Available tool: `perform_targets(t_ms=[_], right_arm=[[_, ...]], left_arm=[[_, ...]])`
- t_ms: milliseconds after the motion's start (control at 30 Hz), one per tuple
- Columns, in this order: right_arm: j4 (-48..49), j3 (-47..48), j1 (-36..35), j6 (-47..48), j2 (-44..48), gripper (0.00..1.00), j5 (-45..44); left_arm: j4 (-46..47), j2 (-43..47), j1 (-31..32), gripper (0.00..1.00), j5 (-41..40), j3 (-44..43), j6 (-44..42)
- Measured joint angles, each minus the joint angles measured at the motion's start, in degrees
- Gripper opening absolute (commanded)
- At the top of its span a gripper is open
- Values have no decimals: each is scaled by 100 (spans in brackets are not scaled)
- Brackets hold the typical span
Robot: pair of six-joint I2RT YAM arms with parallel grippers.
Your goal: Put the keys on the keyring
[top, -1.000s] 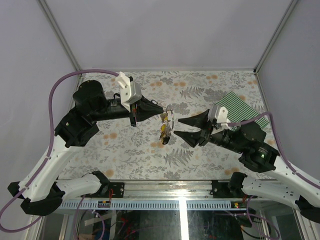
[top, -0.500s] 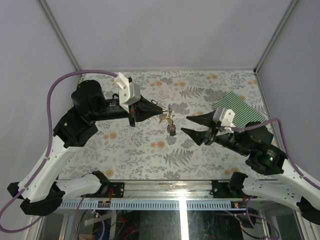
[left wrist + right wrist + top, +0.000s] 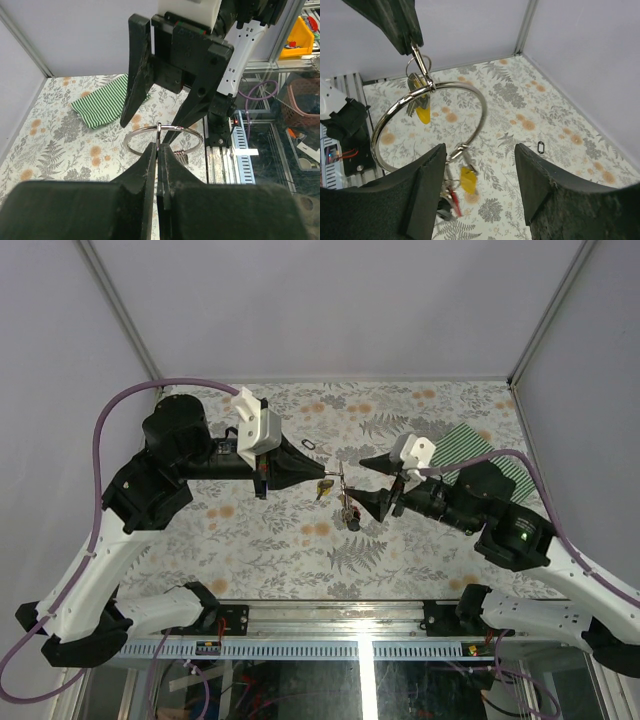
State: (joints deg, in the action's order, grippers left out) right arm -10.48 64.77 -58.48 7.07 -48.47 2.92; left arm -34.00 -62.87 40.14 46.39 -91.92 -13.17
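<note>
My left gripper (image 3: 326, 480) is shut on the keyring (image 3: 342, 481) and holds it in the air above the table's middle. The thin silver keyring shows in the left wrist view (image 3: 136, 133), pinched at my left gripper (image 3: 159, 146), and in the right wrist view (image 3: 481, 102). One yellow key (image 3: 423, 112) hangs near the pinch. Another yellow key (image 3: 468, 179), a red one (image 3: 453, 202) and a black one hang in a bunch (image 3: 350, 513) from the ring's lower side. My right gripper (image 3: 369, 482) is open, its jaws just short of the ring, not touching it.
A green striped cloth (image 3: 482, 453) lies at the back right and shows in the left wrist view (image 3: 102, 100). A small dark oval loop (image 3: 307, 445) lies on the flowered table behind the left gripper and shows in the right wrist view (image 3: 540, 147).
My right gripper has moved left and away from me, and is now just short of the ring. The hanging keys have swung. The left gripper keeps its hold and has barely moved.
</note>
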Motion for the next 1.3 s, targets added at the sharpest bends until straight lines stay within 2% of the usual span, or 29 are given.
perform_targets(t_ms=[133, 367, 700, 1033, 1300], right_arm=[[-52, 11, 262, -42, -210, 65, 492], [411, 20, 1285, -496, -367, 62, 1685], [1126, 20, 1366, -715, -651, 58, 2743], [1517, -9, 1366, -787, -881, 38, 2983], [1720, -72, 1366, -844, -925, 15, 3084]], left_arm=[[-50, -2, 0, 0, 31, 0, -39], [-96, -2, 0, 0, 44, -2, -72], [-166, -17, 0, 0, 129, -22, -81], [-168, -17, 0, 0, 168, -22, -81], [-166, -17, 0, 0, 166, -22, -81]])
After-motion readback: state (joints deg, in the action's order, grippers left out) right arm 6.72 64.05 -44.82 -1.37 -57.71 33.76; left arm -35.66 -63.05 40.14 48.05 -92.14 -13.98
